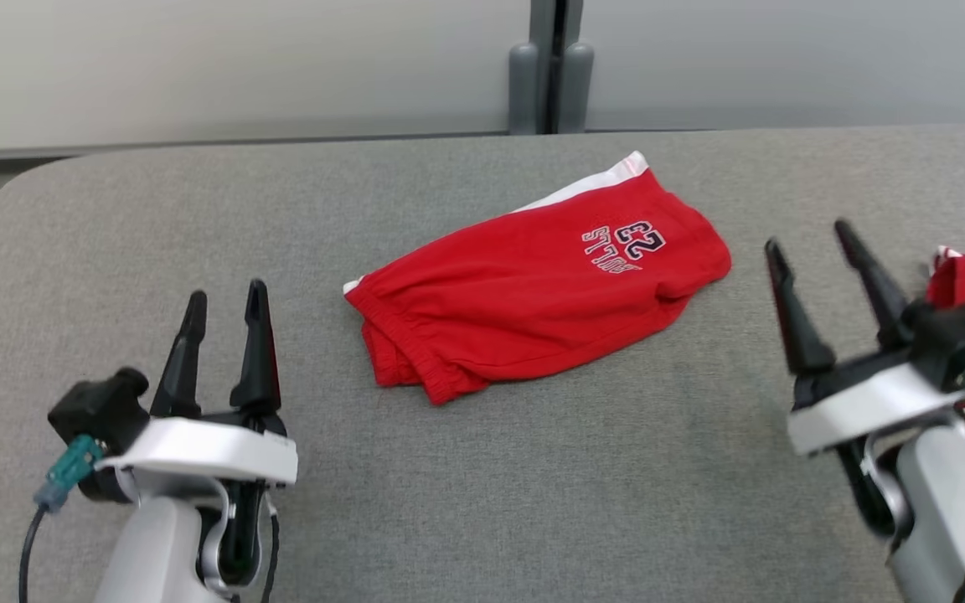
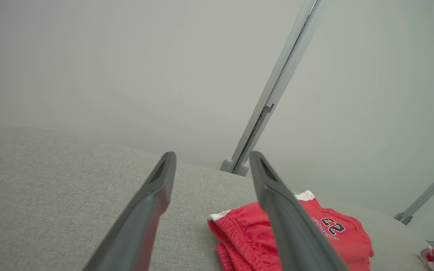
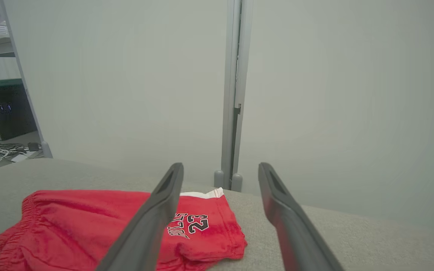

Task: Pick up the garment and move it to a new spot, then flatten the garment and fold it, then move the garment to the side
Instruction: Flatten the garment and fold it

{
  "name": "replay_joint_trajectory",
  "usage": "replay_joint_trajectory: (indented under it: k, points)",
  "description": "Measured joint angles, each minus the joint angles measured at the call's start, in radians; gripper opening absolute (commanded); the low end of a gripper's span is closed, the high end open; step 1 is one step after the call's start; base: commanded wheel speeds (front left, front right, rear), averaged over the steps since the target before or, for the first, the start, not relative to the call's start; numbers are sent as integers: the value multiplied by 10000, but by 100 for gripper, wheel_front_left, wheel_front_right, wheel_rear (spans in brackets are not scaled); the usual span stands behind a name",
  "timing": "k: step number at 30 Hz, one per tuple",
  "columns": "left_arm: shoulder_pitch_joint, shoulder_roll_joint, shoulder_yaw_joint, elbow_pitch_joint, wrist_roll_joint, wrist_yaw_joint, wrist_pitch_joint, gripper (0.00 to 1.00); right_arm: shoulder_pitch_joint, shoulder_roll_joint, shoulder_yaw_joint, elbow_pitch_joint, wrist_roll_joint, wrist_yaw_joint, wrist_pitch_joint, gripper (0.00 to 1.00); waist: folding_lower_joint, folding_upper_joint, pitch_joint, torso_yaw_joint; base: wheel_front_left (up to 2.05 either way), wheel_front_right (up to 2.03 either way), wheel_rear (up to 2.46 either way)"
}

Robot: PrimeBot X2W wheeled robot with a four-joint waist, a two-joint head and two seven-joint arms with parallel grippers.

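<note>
Garment (image 1: pixel 533 293) lies between left end effector (image 1: pixel 227 290) and right end effector (image 1: pixel 808 234), both spread apart, empty.

Folded red shorts (image 1: pixel 533 289) mid-table

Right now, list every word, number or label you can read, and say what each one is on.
"23": dark, white-edged numerals on the red shorts, near a leg hem.
"...LLS": a word next to the number. In the right wrist view its start is hidden behind a finger of the right gripper. In the head view it is upside down and too small to read surely.
Nothing else is legible.
</note>
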Motion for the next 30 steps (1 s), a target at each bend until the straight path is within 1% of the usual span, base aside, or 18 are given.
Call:
replay_joint_trajectory:
  k: [2, 4, 7, 9, 11, 14, 20, 24, 27, 30]
  points:
    - [378, -56, 155, -130, 336, -46, 0, 100, 616, 328, -265, -311, -447, 0, 0, 100, 0, 0, -164, -120, 0, 0, 0]
    - [723, -73, 268, -196, 520, -86, 0, 100, 1207, 738, -660, -514, -606, 0, 0, 100, 0, 0, -310, -215, 0, 0, 0]
    - [1187, -96, 230, -297, 1170, -90, 0, 100, 1856, 1195, -1043, -723, -849, 0, 0, 100, 0, 0, -456, -316, 0, 0, 0]
    - [1416, -102, 130, -332, 1145, -84, 0, 100, 2173, 1434, -1298, -838, -957, 0, 0, 100, 0, 0, -497, -343, 0, 0, 0]
    - [1735, -104, -119, -347, 1093, 23, 0, 100, 2472, 1676, -1597, -945, -1058, -2, 0, 100, 0, 0, -530, -343, 0, 0, 0]
    - [1861, -107, -280, -397, 1089, 173, 0, 100, 2617, 1766, -1645, -984, -1208, -2, 0, 100, 0, 0, -529, -331, 0, 0, 0]
    - [1900, -111, -518, -430, 1041, 291, 0, 100, 2638, 1745, -1824, -999, -1292, -2, 0, 100, 0, 0, -506, -196, 0, 0, 0]
    - [1803, -109, -612, -476, 1011, 357, 0, 100, 2634, 1749, -1898, -610, -1260, -2, 36, 100, 0, 0, -423, -24, 0, 0, 0]
    - [1629, -107, -715, -520, 1022, 376, -2, 100, 2526, 1902, -2084, -255, -686, -2, 389, 100, 0, 0, -285, 152, 0, 0, 0]
    - [1494, -105, -940, -539, 1338, 441, 0, 100, 2123, 1921, -2117, 10, -297, -2, 999, 100, 0, 0, -81, 354, 0, 0, 0]
